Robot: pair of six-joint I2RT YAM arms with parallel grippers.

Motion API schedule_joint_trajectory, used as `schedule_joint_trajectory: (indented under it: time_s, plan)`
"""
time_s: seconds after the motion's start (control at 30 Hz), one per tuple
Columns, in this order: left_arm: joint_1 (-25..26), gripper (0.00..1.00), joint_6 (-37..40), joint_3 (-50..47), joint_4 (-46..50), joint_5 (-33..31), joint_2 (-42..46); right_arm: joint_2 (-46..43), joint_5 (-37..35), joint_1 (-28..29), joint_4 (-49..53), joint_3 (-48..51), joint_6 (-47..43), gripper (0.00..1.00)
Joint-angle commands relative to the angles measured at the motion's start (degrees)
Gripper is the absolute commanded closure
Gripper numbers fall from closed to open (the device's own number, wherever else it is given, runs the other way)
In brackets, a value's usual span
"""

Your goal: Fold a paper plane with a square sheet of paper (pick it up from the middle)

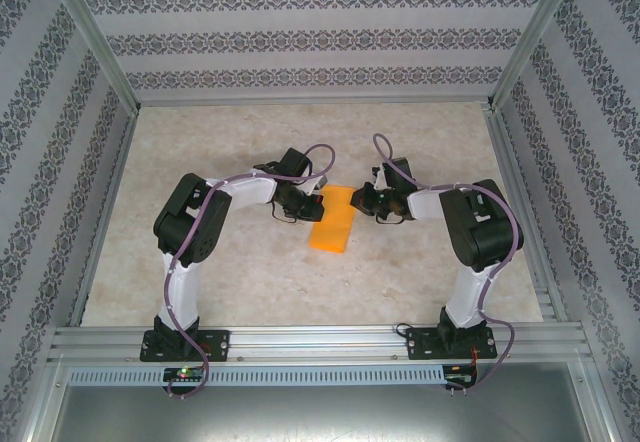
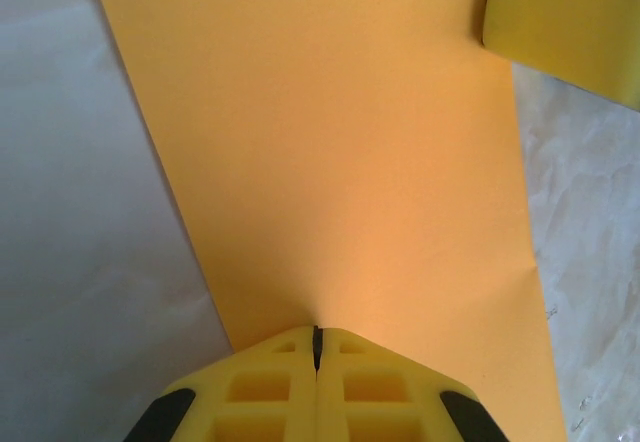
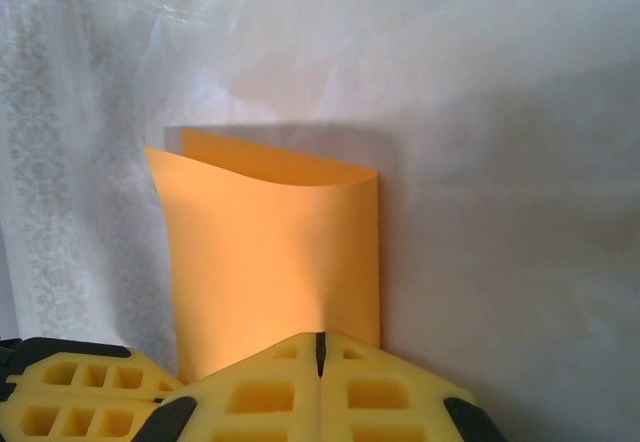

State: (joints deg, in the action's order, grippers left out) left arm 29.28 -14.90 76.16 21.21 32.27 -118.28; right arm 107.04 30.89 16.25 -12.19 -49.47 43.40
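paper (image 1: pixel 332 220) on table (image 1: pixel 250 282), between end effectors (image 1: pixel 311 205) (image 1: pixel 357 202)

Left arm (image 1: pixel 180 292), right arm (image 1: pixel 462 297): a matched pair, with white tube links and chunky black joint housings. A lilac cable (image 1: pixel 327 150) loops off the left one, and another (image 1: pixel 516 230) arcs wide round the right. Each stands on a black base plate (image 1: pixel 185 344), and there's a tiny green light glowing below the left one. Up close, the left gripper (image 2: pixel 316 334) has bright yellow fingers (image 2: pixel 265 387), moulded with square pockets and black patches at the outer corners. The right gripper (image 3: pixel 320 340) is just the same.
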Motion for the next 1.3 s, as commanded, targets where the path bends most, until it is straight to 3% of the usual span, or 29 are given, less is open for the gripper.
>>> schedule_joint_trajectory:
  time_s: [0.0, 0.37, 0.83, 1.03, 1.27]
  plan:
    - [-0.12, 0.94, 2.15, -2.94, 7.44, -13.02, -5.37, -1.98, -1.10, 1.34, -0.25, -2.10, 0.44, 0.97]
    - [-0.10, 0.94, 2.42, -3.07, 8.05, -13.05, -5.21, 6.43, -0.62, 0.26, -0.01, -7.38, -0.27, 0.98]
    - [-0.10, 0.94, 2.16, -5.12, 7.88, -12.65, -5.08, 8.87, -1.75, -6.08, 1.40, -9.40, -1.88, 0.98]
    - [-0.10, 0.95, 1.93, -4.27, 8.32, -11.72, -5.45, 4.79, 0.65, -5.39, 2.30, -9.06, -2.41, 0.98]
    - [-0.16, 0.94, 1.72, -3.32, 8.66, -10.83, -5.81, -3.96, 2.63, 0.67, 1.73, -1.06, 1.42, 0.98]
